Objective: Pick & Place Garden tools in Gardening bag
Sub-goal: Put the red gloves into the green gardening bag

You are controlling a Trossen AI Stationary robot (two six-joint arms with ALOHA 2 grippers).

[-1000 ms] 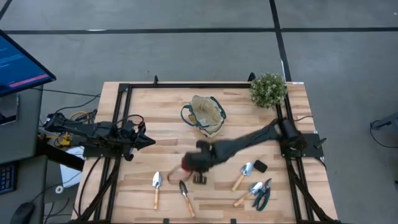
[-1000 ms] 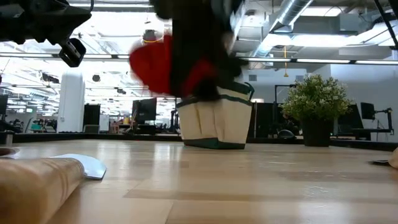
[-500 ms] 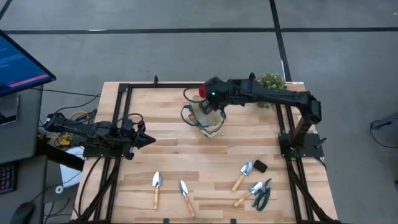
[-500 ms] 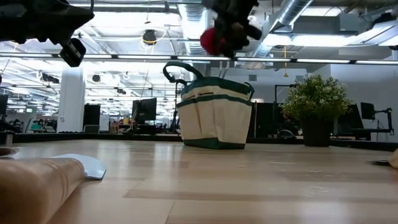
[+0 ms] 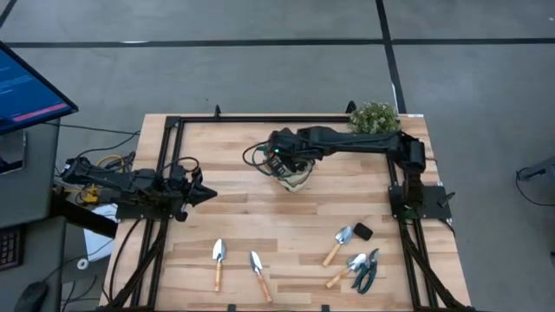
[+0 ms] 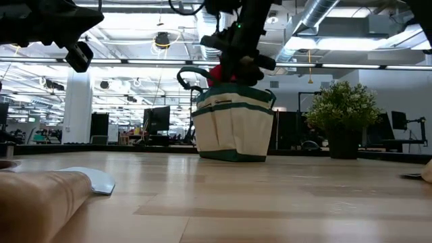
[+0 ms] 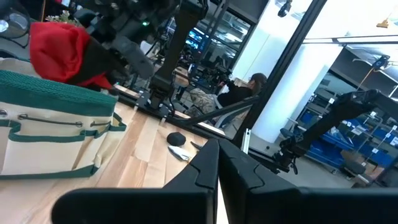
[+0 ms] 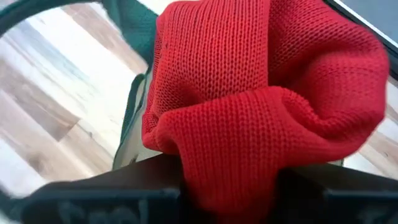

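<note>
The beige gardening bag (image 6: 233, 125) stands upright on its base at the far middle of the table (image 5: 217, 165). My right gripper (image 5: 282, 158) hangs over the bag's open mouth, shut on the red glove (image 6: 221, 73). Nearer the front edge two trowels (image 5: 218, 256) (image 5: 257, 267) lie flat. At the front right lie two more silver-headed tools (image 5: 336, 243) and the dark pruning shears (image 5: 368, 269). My left gripper (image 5: 208, 195) waits shut at the table's left side, touching nothing. My right gripper pinches the red glove as a bunched wad of several folds (image 8: 230, 155) between its two fingers. It comes in slanting down from the table's right. The glove bulges out past the fingers, clear of the table, right at the bag's rim (image 7: 56, 93).
A bushy green potted plant (image 5: 375, 121) stands at the far right corner, close behind my right arm. A small black block (image 5: 362, 231) sits by the front-right tools. Black frame rails (image 5: 260, 119) run along the table's far, left and right edges.
My right gripper has carried the red glove from the table's near middle up and toward the far edge, then come down over the bag's mouth, rolling its wrist on the way. It has stayed shut on the glove.
</note>
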